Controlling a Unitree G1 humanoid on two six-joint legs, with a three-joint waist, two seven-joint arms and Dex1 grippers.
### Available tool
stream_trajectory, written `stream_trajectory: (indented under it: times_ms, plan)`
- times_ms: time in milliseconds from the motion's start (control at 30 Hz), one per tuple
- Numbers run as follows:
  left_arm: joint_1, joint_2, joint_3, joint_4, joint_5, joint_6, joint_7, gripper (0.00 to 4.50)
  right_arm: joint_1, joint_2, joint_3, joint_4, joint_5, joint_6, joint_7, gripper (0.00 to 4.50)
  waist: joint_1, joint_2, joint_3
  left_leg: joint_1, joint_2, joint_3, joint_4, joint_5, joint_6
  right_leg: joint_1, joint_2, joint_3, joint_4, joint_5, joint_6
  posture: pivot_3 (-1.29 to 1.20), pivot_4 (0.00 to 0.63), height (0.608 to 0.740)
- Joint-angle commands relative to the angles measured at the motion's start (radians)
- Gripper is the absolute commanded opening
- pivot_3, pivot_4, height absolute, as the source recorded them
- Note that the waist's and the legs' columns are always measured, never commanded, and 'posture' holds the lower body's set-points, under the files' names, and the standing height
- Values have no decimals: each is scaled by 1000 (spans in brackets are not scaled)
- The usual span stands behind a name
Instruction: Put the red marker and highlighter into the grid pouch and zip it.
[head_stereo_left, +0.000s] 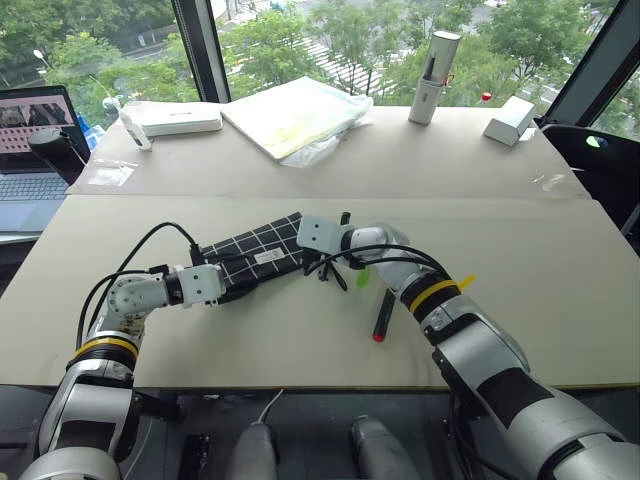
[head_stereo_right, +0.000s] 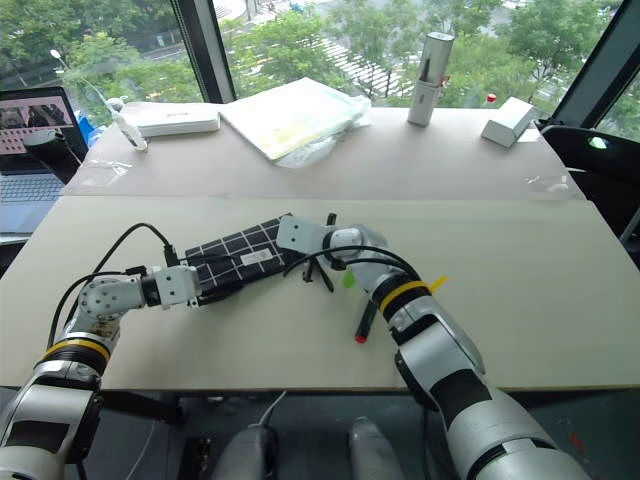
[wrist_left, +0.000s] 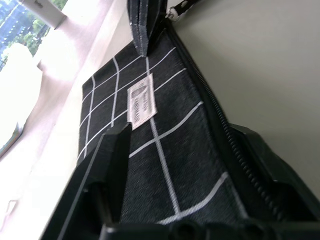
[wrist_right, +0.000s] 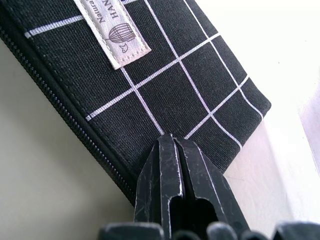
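- Nearest my head camera are both arms, reaching in over the pale table towards the grid pouch, which I take as my landmark.
- On the left wrist camera, my left gripper has its two black fingers spread either side of the pouch's near end, one over the gridded face and one along the zipper edge; I cannot tell whether they press the fabric or merely straddle it.
- My right gripper is pinched fully closed, its tips gripping the fabric at the pouch's opposite end, close to the corner.
- From the right wrist camera I see those tips shut on the fabric, so I read it as holding the pouch.
- Held a little off the table, the pouch is at a slant between the two grippers, its white label facing up and its zipper running along the long edge nearer me.
- Just past the right gripper's end of the pouch, a black pull strap trails off.
- Beyond that same end lies the red marker, on the table near my right forearm, clear of the pouch.
- Between marker and pouch, I can see a bit of the highlighter, its lime green peeking out beneath my right wrist, likewise outside the pouch.
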Motion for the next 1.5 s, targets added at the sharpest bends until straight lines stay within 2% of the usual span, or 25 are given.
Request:
stream_trajectory:
  times_ms: [33, 133, 400, 533, 633, 767, 900, 1033, 1300, 1500]
  plan:
    - [0, -13, -34, 7, 21, 3, -38, 1140, 1, -7, -12, 4, -4, 8, -3, 0, 3, 0, 0, 0, 0, 0, 0, 0, 0, 0, 0, 0, 0, 0, 0, 0, 150, 738]
    - [-1, -10, -33, 7, 13, 4, -51, 101, 0, -9, -13, 2, -4, 8, -2, 0, 3, 0, 0, 0, 0, 0, 0, 0, 0, 0, 0, 0, 0, 0, 0, 0, 150, 738]
    - [4, -18, -9, -32, -18, 62, -47, 37, -8, -2, -45, 9, 26, 4, -1, 0, 2, 0, 0, 0, 0, 0, 0, 0, 0, 0, 0, 0, 0, 0, 0, 0, 150, 738]
    - [16, -9, 9, -71, -35, 97, -39, 0, -26, 33, -222, -24, 225, 93, 74, 1110, 3, 0, 0, 0, 0, 0, 0, 0, 0, 0, 0, 0, 0, 0, 0, 0, 150, 738]
    - [36, -11, 35, -99, -67, 140, -25, 0, -53, 18, -312, -29, 306, 141, 80, 2190, 3, 0, 0, -1, 0, -1, 0, 0, 0, 0, 0, 0, 0, 0, 0, 0, 150, 738]
    - [67, -18, 64, -154, -105, 197, -9, 0, -72, -9, -413, -128, 452, 299, 184, 3550, 2, 0, 0, -1, 0, -1, -1, 0, 0, -1, 0, 0, -1, 0, 0, 0, 150, 738]
    - [104, -52, 128, -266, -201, 312, 28, 0, -59, -79, -447, -236, 502, 374, 223, 3550, 3, 0, 0, -3, 0, -1, -1, 0, 0, -2, 0, 0, -1, 0, 0, 0, 150, 738]
    - [154, -61, 174, -411, -248, 425, 81, 0, -10, -117, -411, -290, 466, 378, 193, 3550, 5, 0, 0, -5, 0, -2, -1, 0, 0, -3, 0, -2, -1, 0, 0, 0, 150, 738]
    - [196, -48, 223, -558, -275, 556, 122, 0, 69, -145, -340, -317, 395, 349, 139, 3550, 4, 0, 0, -5, 0, -3, -1, 0, 0, -4, 0, -2, -1, 0, 0, 0, 150, 738]
    - [204, -61, 230, -607, -280, 599, 127, 0, 78, -124, -314, -285, 370, 327, 111, 3550, 6, 0, 0, -5, 0, -3, -1, 0, 0, -4, 0, -2, -2, 0, 0, 0, 150, 738]
